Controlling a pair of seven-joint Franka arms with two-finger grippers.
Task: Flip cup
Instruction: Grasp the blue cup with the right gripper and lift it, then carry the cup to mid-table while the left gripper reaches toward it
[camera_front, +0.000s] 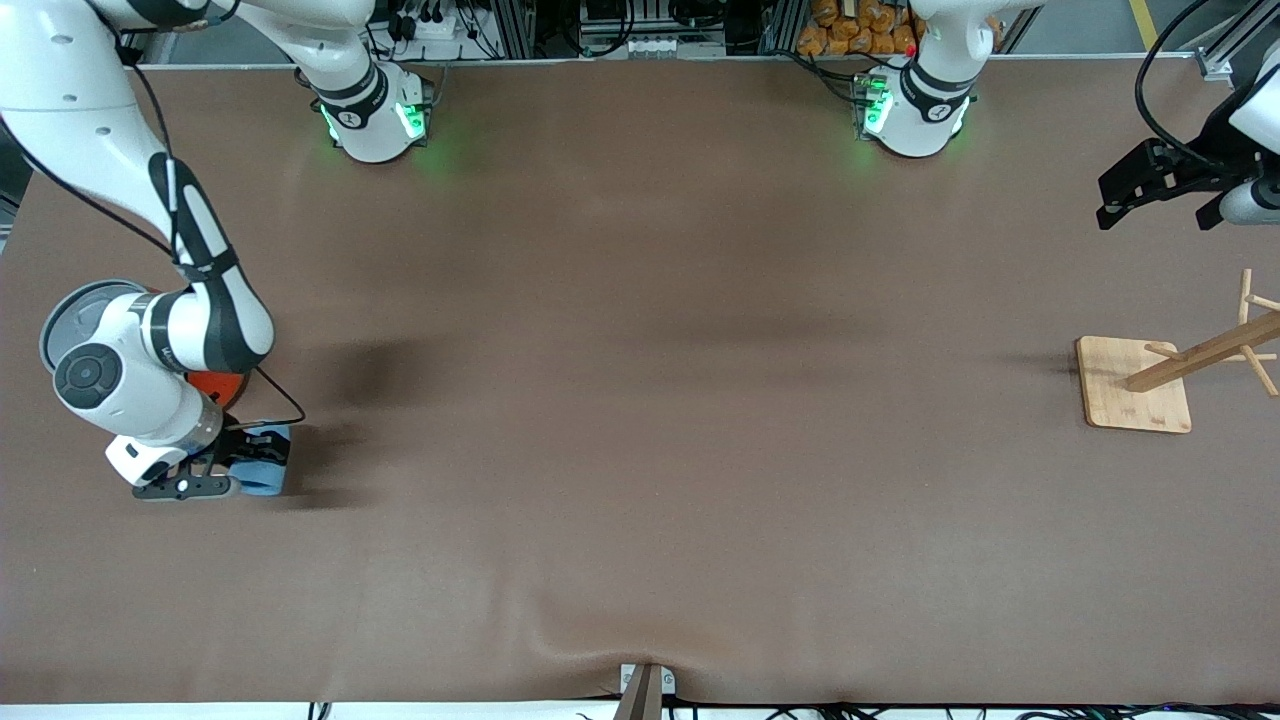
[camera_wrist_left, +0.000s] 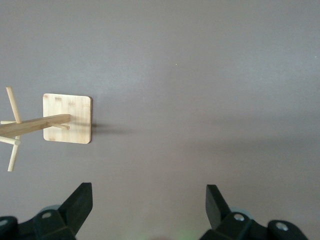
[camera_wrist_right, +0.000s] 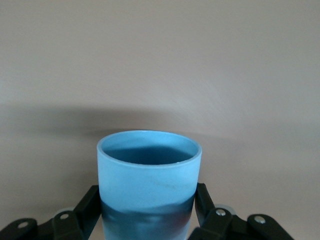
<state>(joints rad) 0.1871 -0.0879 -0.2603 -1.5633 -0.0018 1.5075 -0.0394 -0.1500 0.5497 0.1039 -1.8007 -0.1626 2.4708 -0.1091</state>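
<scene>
- Front view first: I see the right gripper (camera_front: 232, 468) low at the right arm's end of the table, its fingers clamped on the cup (camera_front: 264, 462).
- That cup is light blue and is held on its side just above the brown table (camera_front: 640, 400), its length running out from the gripper toward the middle of the table.
- On the right wrist view the cup (camera_wrist_right: 148, 182) fills the lower middle, open mouth turned partly toward the camera, darker blue inside, one black finger (camera_wrist_right: 89, 206) pressed against each flank.
- Just beside the gripper, farther from the front camera, I catch an orange can (camera_front: 215, 386), mostly hidden under the right arm's wrist.
- Over to the left gripper (camera_front: 1150, 185): it hangs in the air over the left arm's end of the table, and this arm waits.
- The left wrist view shows me its fingers (camera_wrist_left: 77, 202) spread wide apart, nothing between them, only bare table below the left gripper (camera_wrist_left: 149, 204).
- A wooden rack (camera_front: 1190, 368) stands nearer the front camera than that gripper, a square base with a pegged post; the left wrist view picks up the same rack (camera_wrist_left: 67, 119).
</scene>
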